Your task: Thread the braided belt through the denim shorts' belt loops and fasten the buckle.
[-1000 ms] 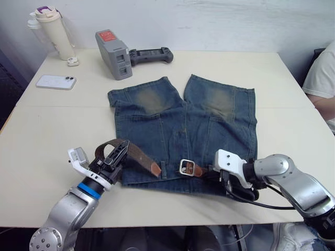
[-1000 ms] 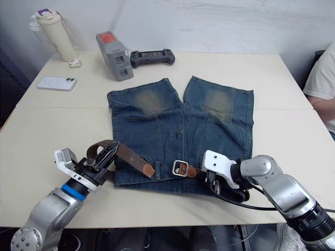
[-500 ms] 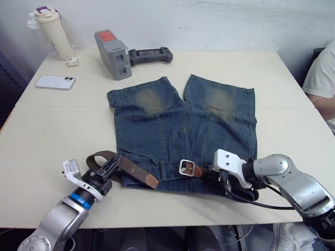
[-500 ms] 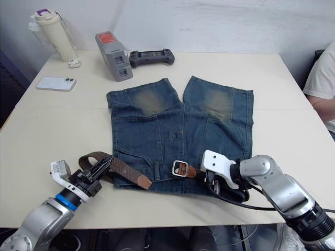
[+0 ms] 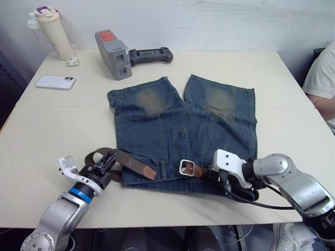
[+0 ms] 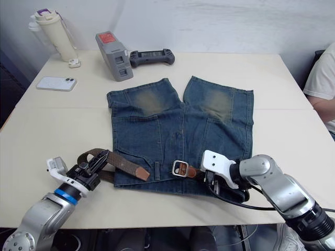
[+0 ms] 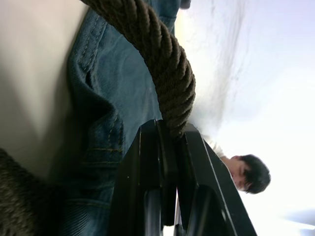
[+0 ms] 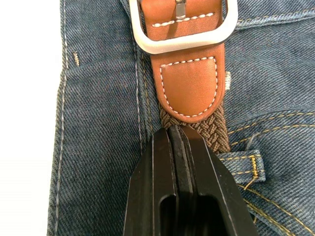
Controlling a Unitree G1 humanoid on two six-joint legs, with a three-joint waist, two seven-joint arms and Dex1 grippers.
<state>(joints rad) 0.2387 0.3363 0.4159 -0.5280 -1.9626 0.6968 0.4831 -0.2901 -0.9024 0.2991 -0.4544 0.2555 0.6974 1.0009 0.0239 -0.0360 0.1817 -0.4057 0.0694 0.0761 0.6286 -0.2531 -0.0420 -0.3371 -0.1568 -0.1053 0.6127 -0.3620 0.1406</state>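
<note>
The dark brown braided belt (image 5: 128, 159) lies along the waistband of the blue denim shorts (image 5: 183, 125). The left claw (image 5: 104, 166) pinches its loop, the right claw (image 8: 184, 142) pinches it behind the silver square buckle (image 5: 187, 168). Uneven pulling may bunch the waistband or twist the strap.

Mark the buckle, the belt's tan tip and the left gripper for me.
buckle (image 5: 187, 167), left eye view, on the silver frame.
tan tip (image 5: 149, 172), left eye view, on the leather end.
left gripper (image 5: 105, 162), left eye view, at the fingertips shut on the braided belt (image 5: 125, 159).
</note>
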